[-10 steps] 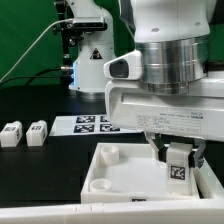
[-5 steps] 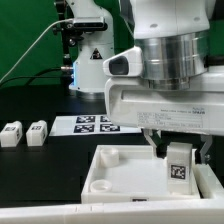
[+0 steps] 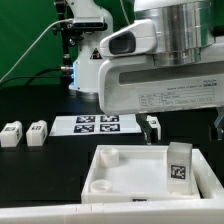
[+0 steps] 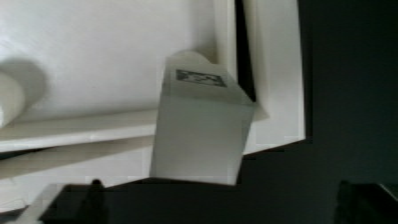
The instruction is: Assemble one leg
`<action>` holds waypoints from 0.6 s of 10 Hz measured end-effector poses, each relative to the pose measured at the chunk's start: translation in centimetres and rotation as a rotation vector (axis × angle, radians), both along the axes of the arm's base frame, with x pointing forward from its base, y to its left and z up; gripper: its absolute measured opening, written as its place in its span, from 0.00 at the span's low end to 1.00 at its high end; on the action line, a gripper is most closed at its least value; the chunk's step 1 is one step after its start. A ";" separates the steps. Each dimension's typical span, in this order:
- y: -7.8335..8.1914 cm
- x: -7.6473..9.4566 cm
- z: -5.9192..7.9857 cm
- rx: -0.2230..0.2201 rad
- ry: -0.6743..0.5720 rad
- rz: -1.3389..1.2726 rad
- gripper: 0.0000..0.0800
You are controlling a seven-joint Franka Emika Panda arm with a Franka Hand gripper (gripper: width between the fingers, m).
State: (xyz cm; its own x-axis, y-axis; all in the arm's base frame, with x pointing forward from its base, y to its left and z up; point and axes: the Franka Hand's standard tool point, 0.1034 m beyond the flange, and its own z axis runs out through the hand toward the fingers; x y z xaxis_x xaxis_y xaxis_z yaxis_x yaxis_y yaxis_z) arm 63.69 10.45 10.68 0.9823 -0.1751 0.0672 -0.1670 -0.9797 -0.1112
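A white leg point(image 3: 179, 163) with a black-and-white tag stands upright in the large white plate point(image 3: 120, 175), at the exterior view's right, near the plate's front rim. My gripper point(image 3: 185, 128) hangs above it, open and empty. Its two dark fingertips point(image 3: 152, 127) are spread wider than the leg and do not touch it. In the wrist view the leg point(image 4: 199, 125) stands against the plate's raised rim point(image 4: 267, 60), and the gripper point(image 4: 222, 208) shows only as two dark fingertips point(image 4: 80, 205) on either side.
Two more white legs point(image 3: 11, 134) point(image 3: 37, 132) lie on the black table at the exterior view's left. The marker board point(image 3: 98, 124) lies behind the plate. A white stand with cables point(image 3: 85, 60) stands at the back.
The gripper was shut on the leg in the plate. It has opened, let the leg go and risen above it. The leg stays standing in place.
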 end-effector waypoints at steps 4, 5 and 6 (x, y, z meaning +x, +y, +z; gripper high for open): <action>-0.1 0.0 -0.1 0.001 0.002 -0.009 0.81; -0.1 0.0 -0.1 0.001 0.002 -0.009 0.81; -0.1 0.0 -0.1 0.001 0.002 -0.009 0.81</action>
State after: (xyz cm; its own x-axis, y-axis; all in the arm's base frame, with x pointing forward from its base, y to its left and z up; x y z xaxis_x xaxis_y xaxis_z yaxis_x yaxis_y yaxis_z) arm 63.67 10.38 10.59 0.9808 -0.1838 0.0649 -0.1759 -0.9781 -0.1117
